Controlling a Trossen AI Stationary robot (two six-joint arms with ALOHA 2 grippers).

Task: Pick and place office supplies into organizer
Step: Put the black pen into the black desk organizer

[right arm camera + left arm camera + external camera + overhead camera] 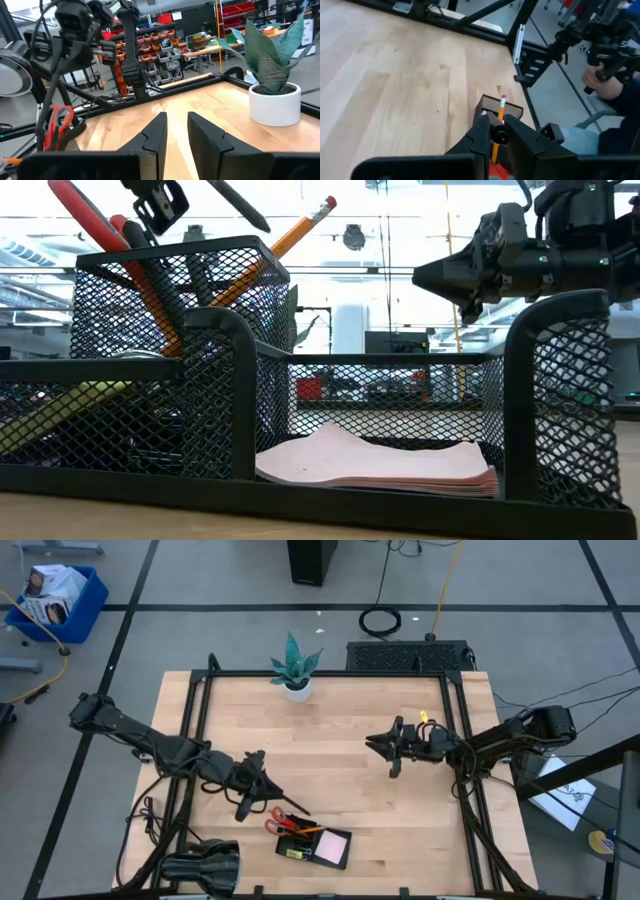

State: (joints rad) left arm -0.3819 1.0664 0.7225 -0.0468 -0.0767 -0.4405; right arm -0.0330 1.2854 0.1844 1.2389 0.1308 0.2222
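so the left gripper point(272, 787) is hovering right over the organizer point(314, 846) near the front edge of the tabletop point(330, 760), fingers clamped on a thin black pen point(285, 797). Scissors point(276, 820) and an orange pencil point(280, 243) stand in the mesh cup, the pink note pad point(375, 463) lies flat in its tray. Right gripper point(378, 745) waits mid-table, fingers a little apart, holding nothing

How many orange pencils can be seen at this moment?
1 for sure: an orange pencil stands tilted in the organizer's tall mesh cup, eraser end up, beside the red-handled scissors. Others may be hidden behind the mesh.
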